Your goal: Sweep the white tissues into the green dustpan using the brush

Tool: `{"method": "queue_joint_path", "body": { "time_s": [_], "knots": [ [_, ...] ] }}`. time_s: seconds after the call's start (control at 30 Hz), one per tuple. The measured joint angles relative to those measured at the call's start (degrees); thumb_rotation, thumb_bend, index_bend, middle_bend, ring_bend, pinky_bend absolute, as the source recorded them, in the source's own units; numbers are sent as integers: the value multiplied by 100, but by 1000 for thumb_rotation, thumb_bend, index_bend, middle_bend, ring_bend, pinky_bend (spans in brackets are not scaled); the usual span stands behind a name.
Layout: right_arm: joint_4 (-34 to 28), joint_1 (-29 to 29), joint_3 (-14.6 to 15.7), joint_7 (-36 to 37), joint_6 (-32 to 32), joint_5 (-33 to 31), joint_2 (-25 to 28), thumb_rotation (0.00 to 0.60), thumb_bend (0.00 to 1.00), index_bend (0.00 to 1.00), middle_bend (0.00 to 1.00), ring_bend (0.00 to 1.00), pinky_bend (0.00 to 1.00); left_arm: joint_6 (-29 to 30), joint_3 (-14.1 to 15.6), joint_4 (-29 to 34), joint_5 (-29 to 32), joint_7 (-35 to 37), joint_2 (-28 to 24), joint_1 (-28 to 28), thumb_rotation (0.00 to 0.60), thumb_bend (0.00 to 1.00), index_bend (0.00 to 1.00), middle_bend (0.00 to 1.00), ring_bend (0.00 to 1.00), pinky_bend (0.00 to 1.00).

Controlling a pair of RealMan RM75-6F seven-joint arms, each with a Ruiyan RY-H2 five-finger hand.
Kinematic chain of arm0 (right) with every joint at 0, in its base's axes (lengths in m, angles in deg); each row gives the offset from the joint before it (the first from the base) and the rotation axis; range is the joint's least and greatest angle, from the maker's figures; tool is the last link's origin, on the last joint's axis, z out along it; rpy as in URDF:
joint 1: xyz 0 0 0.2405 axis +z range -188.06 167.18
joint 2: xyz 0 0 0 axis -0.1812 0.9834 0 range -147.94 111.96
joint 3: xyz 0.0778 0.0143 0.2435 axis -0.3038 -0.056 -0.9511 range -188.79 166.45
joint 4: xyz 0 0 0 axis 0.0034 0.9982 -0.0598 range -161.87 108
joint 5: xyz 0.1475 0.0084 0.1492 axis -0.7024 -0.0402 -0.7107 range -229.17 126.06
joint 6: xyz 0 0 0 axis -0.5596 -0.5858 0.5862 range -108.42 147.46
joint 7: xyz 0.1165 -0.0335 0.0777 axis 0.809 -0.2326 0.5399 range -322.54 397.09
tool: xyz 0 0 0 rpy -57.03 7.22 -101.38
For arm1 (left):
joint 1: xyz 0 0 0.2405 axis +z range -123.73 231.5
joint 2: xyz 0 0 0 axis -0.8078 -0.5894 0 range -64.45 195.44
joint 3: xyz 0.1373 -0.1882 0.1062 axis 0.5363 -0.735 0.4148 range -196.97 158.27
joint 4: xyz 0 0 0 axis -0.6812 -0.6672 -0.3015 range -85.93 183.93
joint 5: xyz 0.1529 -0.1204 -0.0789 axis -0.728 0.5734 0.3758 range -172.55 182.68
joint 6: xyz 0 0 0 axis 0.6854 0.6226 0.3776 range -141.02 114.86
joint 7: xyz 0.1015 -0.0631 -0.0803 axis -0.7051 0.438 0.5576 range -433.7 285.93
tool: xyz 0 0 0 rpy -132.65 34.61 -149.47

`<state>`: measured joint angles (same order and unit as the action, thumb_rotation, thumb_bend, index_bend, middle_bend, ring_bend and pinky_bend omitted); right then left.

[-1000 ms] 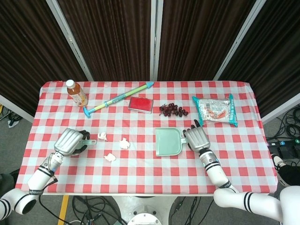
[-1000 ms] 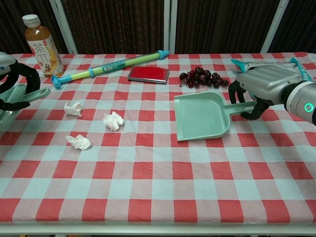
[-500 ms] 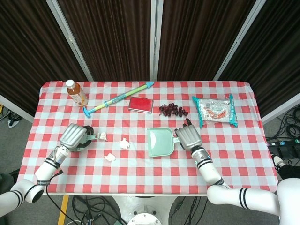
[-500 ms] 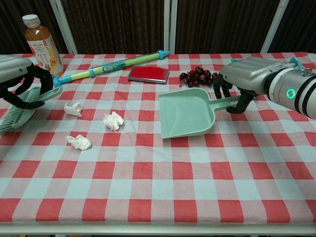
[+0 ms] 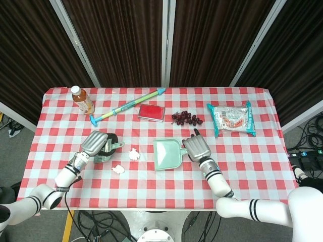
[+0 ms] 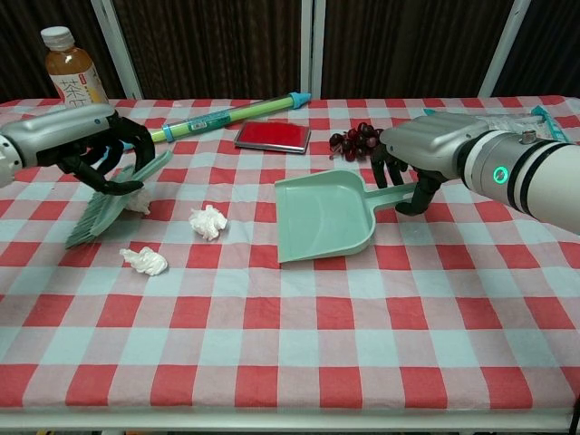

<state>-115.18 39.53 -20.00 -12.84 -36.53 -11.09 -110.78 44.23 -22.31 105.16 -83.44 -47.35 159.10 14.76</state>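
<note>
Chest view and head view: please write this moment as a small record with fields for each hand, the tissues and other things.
left hand: left hand holds the brush, bristles down beside one tissue
right hand: right hand holds the dustpan by its handle
tissues: three white tissues on the cloth, none in the dustpan
dustpan mouth: faces the tissues, apart from them
other things: bottle, grapes, red case, snack bag, long tube toy

Head view looks steeply down; chest view sits low, nearer (both share the table (image 5: 252, 151)).
</note>
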Motion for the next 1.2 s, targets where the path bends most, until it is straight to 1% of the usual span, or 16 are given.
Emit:
{"method": "queue_joint_path", "body": {
  "time_s": [0.13, 0.4, 0.63, 0.93, 1.2],
  "knots": [
    [84, 125, -13, -15, -2, -62, -137, 600, 327, 664, 570, 302, 110, -42, -62, 138, 6, 251, 51, -125, 600, 447, 540, 564, 708, 879],
    [306, 313, -106, 76, 17, -240, -404, 600, 327, 664, 571, 308, 111, -99, -209, 498, 58, 408, 104, -344, 600, 447, 540, 564, 704, 879],
    [468, 408, -164, 213, 42, -374, -530, 600, 330, 667, 572, 309, 112, -242, -327, 798, 142, 613, 189, -551, 600, 447, 540, 564, 702, 879],
    [609, 529, -126, 296, 128, -378, -662, 600, 337, 675, 577, 316, 113, -489, -446, 996, 315, 994, 317, -738, 600, 451, 540, 564, 698, 879],
    [709, 579, -116, 465, 162, -274, -786, 600, 337, 675, 577, 317, 113, -506, -563, 1224, 401, 1502, 328, -800, 600, 454, 540, 564, 697, 879]
  ]
}}
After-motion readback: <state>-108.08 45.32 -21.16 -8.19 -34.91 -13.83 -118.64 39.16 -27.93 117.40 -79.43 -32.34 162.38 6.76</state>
